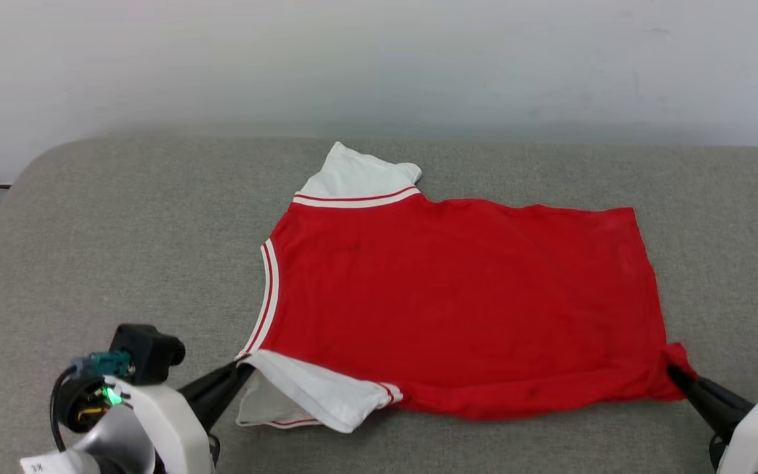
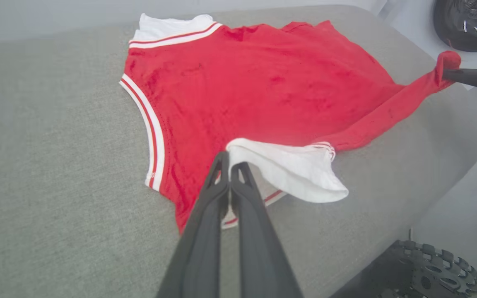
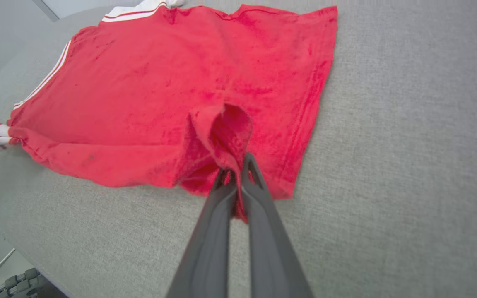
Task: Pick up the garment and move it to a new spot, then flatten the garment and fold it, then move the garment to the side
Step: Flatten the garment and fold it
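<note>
The left gripper (image 1: 245, 367), at 8 o'clock in the head view, is pinched closed on the shirt (image 1: 458, 296) where its near white sleeve (image 1: 313, 395) meets the shoulder. The right gripper (image 1: 674, 372), at 4 o'clock, is pinched closed on the near hem corner. The shirt lies plain red side up on the table (image 1: 122, 230), collar (image 1: 267, 296) toward 9 o'clock, hem toward 3.

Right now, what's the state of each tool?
Left tool: closed, pinching the garment at its white sleeve.
Right tool: closed, pinching the garment's red hem corner.
</note>
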